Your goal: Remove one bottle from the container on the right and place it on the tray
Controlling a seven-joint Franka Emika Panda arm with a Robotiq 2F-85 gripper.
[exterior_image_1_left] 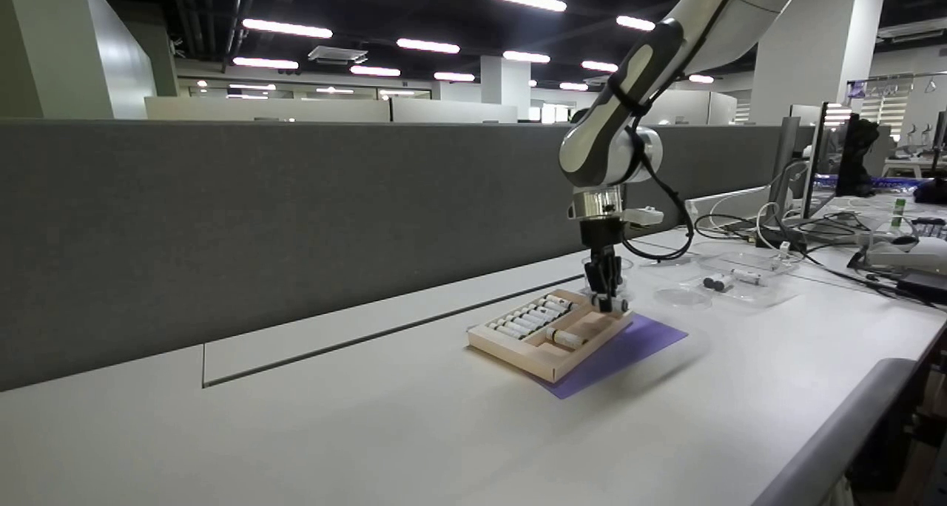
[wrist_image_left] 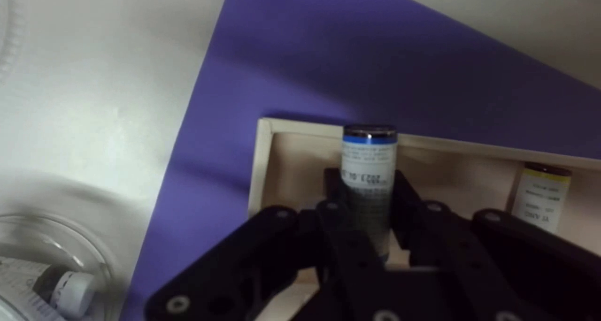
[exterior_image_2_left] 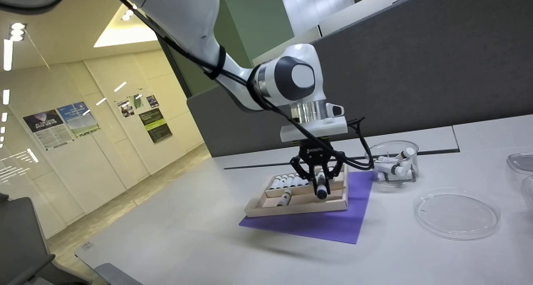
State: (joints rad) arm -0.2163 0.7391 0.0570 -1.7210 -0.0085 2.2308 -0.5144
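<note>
My gripper [exterior_image_1_left: 607, 299] is shut on a small white bottle [wrist_image_left: 368, 161] with a blue ring and dark end. The bottle lies level between the fingertips, above the tan tray [exterior_image_2_left: 297, 211], over its wide compartment near one corner. The held bottle [exterior_image_2_left: 322, 189] and tray [exterior_image_1_left: 510, 354] show in both exterior views. Its far end is partly hidden by the fingers. Another bottle [exterior_image_2_left: 285, 198] with a yellow ring lies in the same compartment. Several bottles [exterior_image_1_left: 529, 319] lie in the tray's slotted strip. The low clear container [exterior_image_1_left: 762, 289] on the right holds small bottles.
A round clear dish [exterior_image_2_left: 411, 179] with several bottles stands beside the tray. A flat clear lid [exterior_image_2_left: 457, 216] lies on the table. A purple sheet [exterior_image_2_left: 354, 224] is under the tray. A grey partition [exterior_image_1_left: 296, 240] runs behind. Cables [exterior_image_1_left: 740, 232] and monitors stand farther off.
</note>
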